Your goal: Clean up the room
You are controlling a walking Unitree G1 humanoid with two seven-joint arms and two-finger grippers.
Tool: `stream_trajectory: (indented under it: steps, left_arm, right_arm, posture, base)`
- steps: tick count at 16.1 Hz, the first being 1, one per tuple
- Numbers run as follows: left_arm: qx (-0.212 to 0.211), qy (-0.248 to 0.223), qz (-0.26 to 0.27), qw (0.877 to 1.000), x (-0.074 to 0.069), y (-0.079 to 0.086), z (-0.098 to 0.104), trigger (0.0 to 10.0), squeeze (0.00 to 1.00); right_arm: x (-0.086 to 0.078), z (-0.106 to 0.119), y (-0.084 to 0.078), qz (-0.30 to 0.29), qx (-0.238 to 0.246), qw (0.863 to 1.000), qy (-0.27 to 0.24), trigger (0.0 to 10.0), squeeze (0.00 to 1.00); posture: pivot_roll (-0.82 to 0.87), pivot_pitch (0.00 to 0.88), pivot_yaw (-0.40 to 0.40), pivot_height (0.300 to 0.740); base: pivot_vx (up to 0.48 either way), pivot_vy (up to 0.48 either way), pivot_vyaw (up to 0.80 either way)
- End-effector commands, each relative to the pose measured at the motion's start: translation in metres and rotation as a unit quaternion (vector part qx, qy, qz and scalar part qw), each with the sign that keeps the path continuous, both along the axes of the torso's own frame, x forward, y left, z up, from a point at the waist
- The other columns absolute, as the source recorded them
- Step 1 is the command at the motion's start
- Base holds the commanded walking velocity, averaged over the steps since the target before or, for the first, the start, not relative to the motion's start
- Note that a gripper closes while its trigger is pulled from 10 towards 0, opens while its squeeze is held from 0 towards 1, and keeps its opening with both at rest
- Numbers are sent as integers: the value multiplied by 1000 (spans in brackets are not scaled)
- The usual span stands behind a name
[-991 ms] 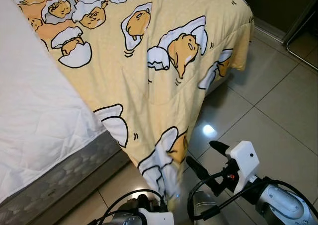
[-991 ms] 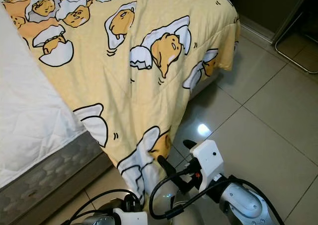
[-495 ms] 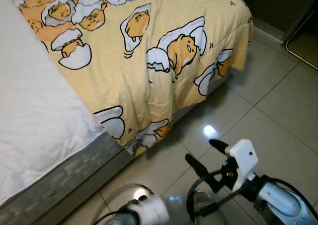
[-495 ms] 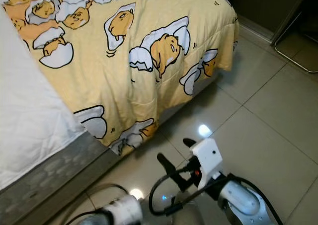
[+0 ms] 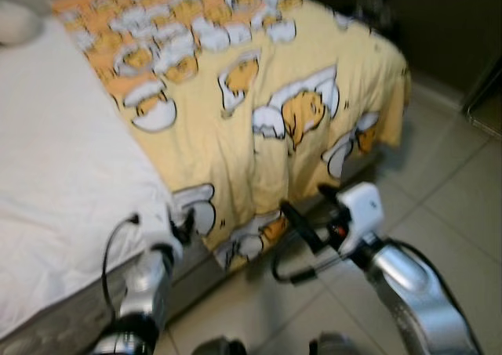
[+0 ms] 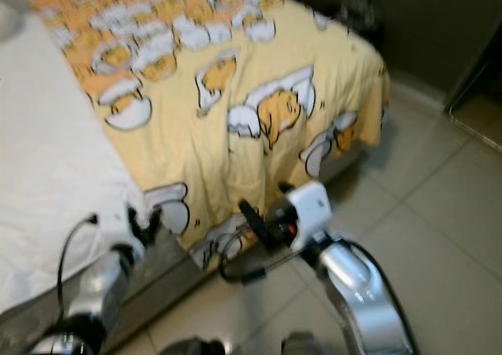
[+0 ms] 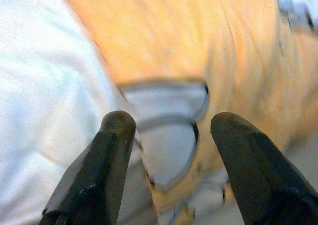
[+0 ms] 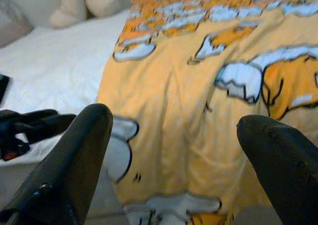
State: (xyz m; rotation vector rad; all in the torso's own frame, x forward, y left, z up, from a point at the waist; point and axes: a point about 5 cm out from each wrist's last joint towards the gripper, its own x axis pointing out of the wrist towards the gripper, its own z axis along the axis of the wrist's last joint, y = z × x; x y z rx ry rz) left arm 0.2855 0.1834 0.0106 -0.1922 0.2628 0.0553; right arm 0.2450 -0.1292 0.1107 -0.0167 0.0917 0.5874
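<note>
Blanket — yellow, printed with cartoon eggs — lies spread over the right half of the bed, its near corner hanging down the side toward the tiled floor. Nearest the robot, both arms are raised toward that drooping corner. The left gripper sits at the mattress edge, just beside the blanket's hem, its fingers spread with nothing between them; its wrist view shows the white egg patch of the hem framed in the gap. The right gripper hovers in front of the hanging corner, fingers wide apart and empty.

Beyond the grippers, the white mattress is bare on the robot's left. A pale stuffed toy or pillow rests far back by the head end.

The step in hand looks like taking hold of the blanket to straighten it. It would go best with each gripper pinching the hem itself — not the fold above it — with the two holds kept well apart, so the cloth draws evenly rather than bunching. The head views are blurred, so exact contact cannot be told.
</note>
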Motion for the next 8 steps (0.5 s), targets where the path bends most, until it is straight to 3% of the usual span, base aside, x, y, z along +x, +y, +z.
stream_trajectory:
  steps: [1, 3, 4, 5, 6, 8]
  left_arm:
    - [-2, 1, 41, 999, -1, 14, 2, 10000, 0]
    - [51, -52, 71, 995, 4, 31, 28, 10000, 0]
    - [60, -74, 78, 992, 0, 36, 38, 10000, 0]
    - [70, -85, 88, 990, -4, 40, 43, 10000, 1000]
    - [83, -98, 105, 986, -10, 44, 51, 10000, 1000]
    - [90, -112, 111, 983, -18, 35, 60, 10000, 1000]
  right_arm:
    - [6, -4, 3, -11, 4, 1000, -5, 10000, 0]
    - [27, 0, -9, -104, 29, 994, -17, 10000, 0]
    - [33, -1, -19, -148, 39, 988, -15, 10000, 0]
    - [35, -4, -25, -168, 46, 985, -12, 10000, 0]
    - [38, -7, -31, -185, 57, 981, -8, 10000, 1000]
    - [39, -14, -35, -199, 55, 979, -1, 10000, 1000]
  posture:
    - [-184, 0, 166, 740]
    - [-171, 0, 170, 740]
    - [-169, 0, 171, 740]
    - [-170, 0, 173, 740]
    - [-167, 0, 178, 740]
    - [-164, 0, 180, 740]
  base:
    - [0, 0, 0]
    - [0, 0, 0]
    - [0, 0, 0]
    - [0, 0, 0]
    - [0, 0, 0]
    - [0, 0, 0]
